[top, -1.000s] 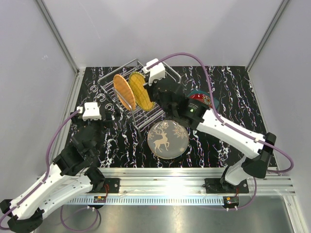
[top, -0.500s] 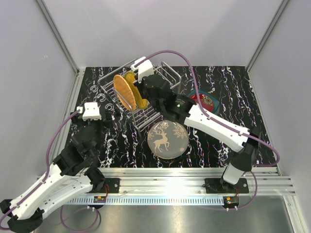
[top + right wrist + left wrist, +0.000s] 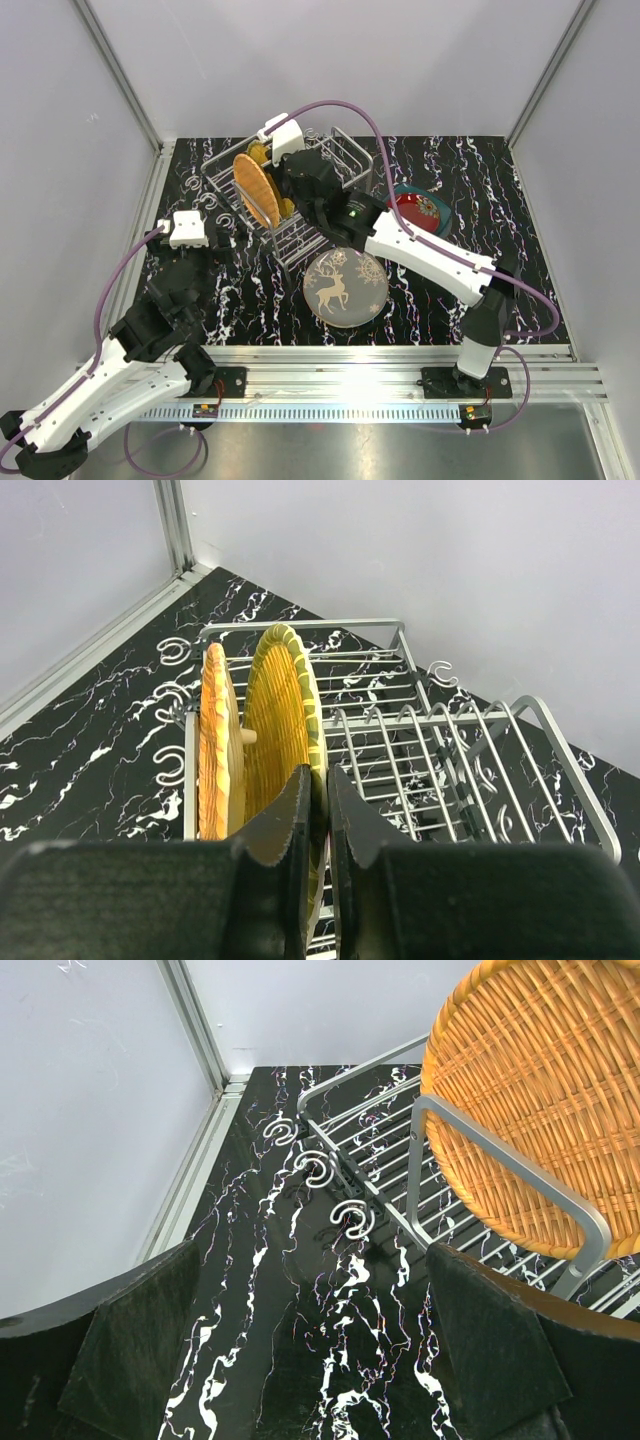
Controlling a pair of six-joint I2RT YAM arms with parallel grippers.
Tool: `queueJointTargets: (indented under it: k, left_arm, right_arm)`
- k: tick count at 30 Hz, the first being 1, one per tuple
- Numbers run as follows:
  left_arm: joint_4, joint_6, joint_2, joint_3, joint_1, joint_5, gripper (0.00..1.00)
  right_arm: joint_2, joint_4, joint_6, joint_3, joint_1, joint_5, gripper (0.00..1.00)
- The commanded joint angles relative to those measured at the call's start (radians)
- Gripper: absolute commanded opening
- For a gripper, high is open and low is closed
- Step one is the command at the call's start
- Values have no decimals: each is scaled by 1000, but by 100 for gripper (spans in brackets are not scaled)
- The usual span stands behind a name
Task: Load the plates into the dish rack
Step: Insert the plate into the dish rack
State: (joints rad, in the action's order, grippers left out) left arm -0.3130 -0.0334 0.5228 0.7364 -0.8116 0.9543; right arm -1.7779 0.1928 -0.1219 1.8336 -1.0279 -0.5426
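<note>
The silver wire dish rack [image 3: 352, 158] stands at the back centre of the table. An orange woven plate [image 3: 254, 188] stands upright at its left end, and fills the upper right of the left wrist view [image 3: 550, 1100]. My right gripper [image 3: 318, 810] is shut on the rim of a yellow, green-edged plate [image 3: 275, 710], held upright in the rack just right of the orange plate [image 3: 215, 740]. A grey reindeer plate [image 3: 345, 288] lies flat in front of the rack. A red plate [image 3: 413, 209] lies on a teal one at the right. My left gripper [image 3: 315, 1350] is open over bare table left of the rack.
Small silver hooks [image 3: 317, 1168] stick out from the rack's left rail [image 3: 500, 1145]. The right half of the rack [image 3: 450, 740] holds only upright wire prongs. A metal frame post and white walls bound the table on the left [image 3: 190, 1020].
My right arm has swung left across the rack with the yellow plate, bringing it upright close beside the orange plate. The left arm has not moved.
</note>
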Motion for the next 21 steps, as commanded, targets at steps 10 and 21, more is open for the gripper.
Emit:
queueJointTargets:
  k: [10, 21]
  left_arm:
    - [31, 3, 14, 29, 3, -5, 99]
    - [31, 3, 19, 29, 2, -2, 99]
  right_arm:
    - [-23, -24, 13, 32, -8, -23, 27]
    - [5, -20, 25, 10, -8, -13, 33]
